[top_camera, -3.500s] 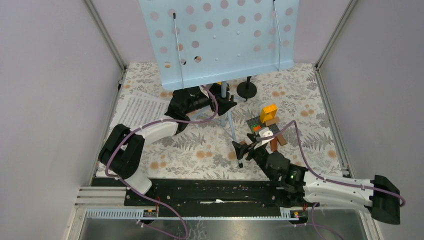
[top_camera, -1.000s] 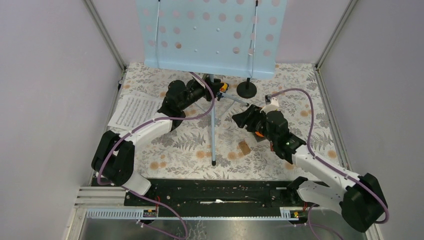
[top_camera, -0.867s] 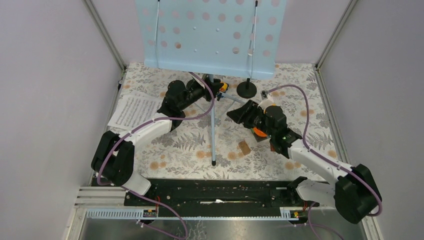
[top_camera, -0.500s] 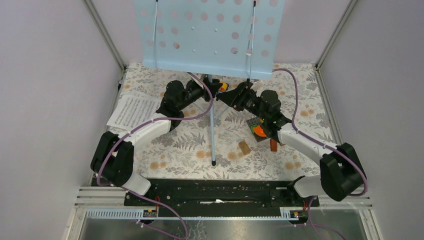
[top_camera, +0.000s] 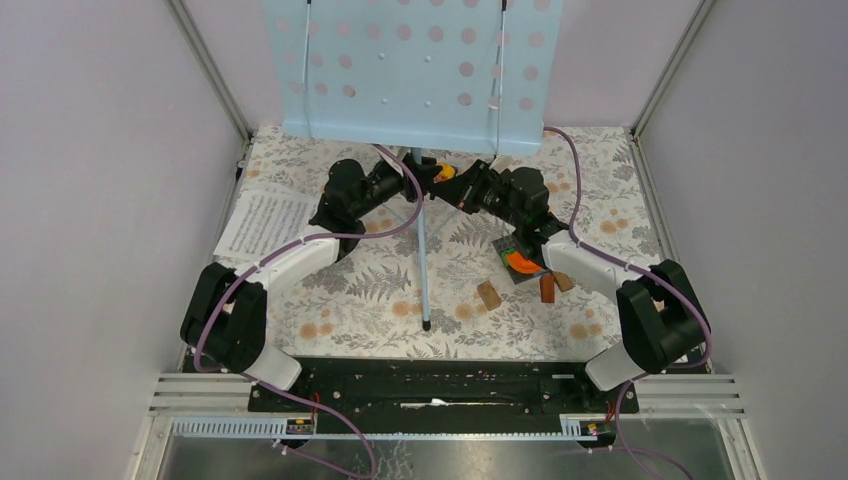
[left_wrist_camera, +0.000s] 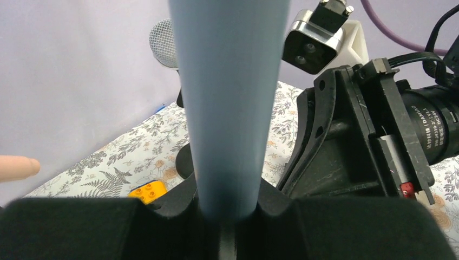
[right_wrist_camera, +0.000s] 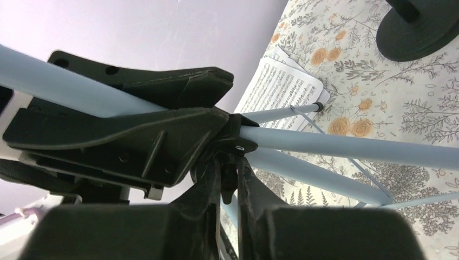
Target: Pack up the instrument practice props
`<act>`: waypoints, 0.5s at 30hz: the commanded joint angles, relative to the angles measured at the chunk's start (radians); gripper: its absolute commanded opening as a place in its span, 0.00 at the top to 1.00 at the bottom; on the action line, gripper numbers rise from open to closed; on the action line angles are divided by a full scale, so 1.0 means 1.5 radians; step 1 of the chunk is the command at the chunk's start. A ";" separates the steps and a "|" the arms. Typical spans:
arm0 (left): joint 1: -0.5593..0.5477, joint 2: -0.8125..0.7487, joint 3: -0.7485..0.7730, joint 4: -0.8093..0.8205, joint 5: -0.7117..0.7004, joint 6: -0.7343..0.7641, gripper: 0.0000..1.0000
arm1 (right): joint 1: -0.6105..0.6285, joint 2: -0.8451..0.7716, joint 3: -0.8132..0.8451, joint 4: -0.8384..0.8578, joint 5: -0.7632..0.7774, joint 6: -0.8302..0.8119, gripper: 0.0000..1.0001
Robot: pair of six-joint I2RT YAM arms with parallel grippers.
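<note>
Black left pincer (left_wrist_camera: 227,216): clenched on the light-blue pole (left_wrist_camera: 230,97) of the music rack (top_camera: 420,70); the pole sits in the notch between its pads.
Right pincer (right_wrist_camera: 227,208): drawn almost together on the black leg hub (right_wrist_camera: 233,143), with a dark tab of the hub pinched between the fingers.
Both pincers: they face each other just below the rack's plate, the left on the pole and the right just beside it.
Tripod legs (right_wrist_camera: 352,146): light blue, fanning out from the hub. In the top view one thin leg runs toward the near edge, its black tip over the floral counter (top_camera: 370,290).
Rack plate: perforated, light blue, high at the far side, covering the counter's back edge.
Sheet-music pages (top_camera: 268,222): flat on the counter at the far left, beside the left arm.
Mic holder (right_wrist_camera: 427,27): its black round base rests on the counter beyond the legs.
Microphone (left_wrist_camera: 162,46): the mesh head shows behind the pole; the body is hidden.
Toy blocks (top_camera: 518,258): a grey plate with an orange piece, under the right arm.
Yellow block (left_wrist_camera: 147,190): on the counter near the pole.
Brown wooden blocks (top_camera: 488,295): three, beside the toy plate, apart from the rack.
</note>
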 commanded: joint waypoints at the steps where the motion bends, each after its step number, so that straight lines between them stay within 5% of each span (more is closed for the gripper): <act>1: 0.018 -0.009 -0.007 -0.031 0.015 -0.024 1.00 | -0.006 0.023 0.025 0.092 -0.070 -0.070 1.00; 8: 0.018 0.003 0.002 -0.033 0.039 -0.034 1.00 | -0.004 0.046 -0.069 0.368 -0.176 -0.270 1.00; 12: 0.018 0.004 0.003 -0.035 0.042 -0.035 1.00 | 0.001 0.048 -0.076 0.365 -0.255 -0.426 0.92; 15: 0.018 0.008 0.007 -0.036 0.053 -0.039 1.00 | 0.012 0.041 -0.096 0.368 -0.337 -0.601 1.00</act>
